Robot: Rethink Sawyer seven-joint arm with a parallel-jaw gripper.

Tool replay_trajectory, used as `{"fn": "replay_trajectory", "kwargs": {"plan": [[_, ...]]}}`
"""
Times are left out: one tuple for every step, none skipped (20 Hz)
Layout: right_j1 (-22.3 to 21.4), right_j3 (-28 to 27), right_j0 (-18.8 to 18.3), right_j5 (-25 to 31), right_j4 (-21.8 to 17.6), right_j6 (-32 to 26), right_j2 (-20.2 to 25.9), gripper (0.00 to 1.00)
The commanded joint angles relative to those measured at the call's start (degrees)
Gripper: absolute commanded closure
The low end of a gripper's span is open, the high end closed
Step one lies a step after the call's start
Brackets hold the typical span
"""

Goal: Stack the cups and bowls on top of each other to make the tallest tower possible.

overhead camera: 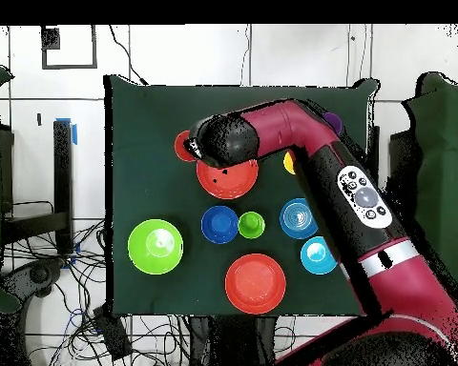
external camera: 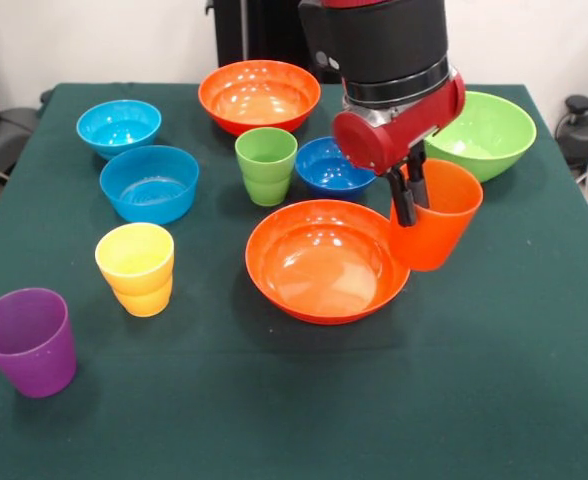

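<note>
My gripper (external camera: pixel 410 200) is shut on the rim of the orange cup (external camera: pixel 436 222), one finger inside and one outside. The cup hangs upright, slightly tilted, at the right rim of the near large orange bowl (external camera: pixel 326 262). In the overhead view the cup (overhead camera: pixel 183 146) shows left of that bowl (overhead camera: pixel 228 178), with the gripper hidden under the arm's head. The green cup (external camera: pixel 266 165), yellow cup (external camera: pixel 136 268) and purple cup (external camera: pixel 28 340) stand upright on the table. The dark blue bowl (external camera: pixel 331 167), lime green bowl (external camera: pixel 484 135), second orange bowl (external camera: pixel 259 95) and two light blue bowls (external camera: pixel 150 183) (external camera: pixel 119 126) stand singly.
The dark green table (external camera: pixel 494 380) has its front edge out of view and its side edges close to the outer bowls. The arm (overhead camera: pixel 319 162) covers part of the yellow cup (overhead camera: pixel 289 162) in the overhead view. Cables and equipment lie off the table.
</note>
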Motion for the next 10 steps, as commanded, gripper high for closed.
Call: {"fn": "replay_trajectory", "kwargs": {"plan": [[4.9, -5.4, 0.5, 10.0, -0.6, -20.5, -3.5, 1.00], [5.2, -5.4, 0.2, 10.3, -0.4, -20.7, -3.4, 1.00], [5.6, -5.5, 0.1, 10.8, -0.1, -20.8, -3.5, 1.00], [6.2, -5.7, 0.0, 11.2, 0.2, -21.0, -3.4, 1.00], [6.7, -5.9, -0.1, 11.6, 0.4, -21.3, -3.3, 1.00], [7.1, -6.1, 0.0, 12.2, 0.6, -21.6, -3.3, 1.00], [7.6, -6.4, 0.1, 13.0, 0.9, -22.0, -3.2, 1.00], [7.9, -6.9, 0.3, 13.8, 1.0, -22.2, -3.2, 1.00], [8.1, -7.3, 0.5, 14.5, 1.1, -22.5, -3.2, 1.00], [8.4, -7.9, 0.7, 15.2, 1.1, -22.8, -3.2, 1.00]]}}
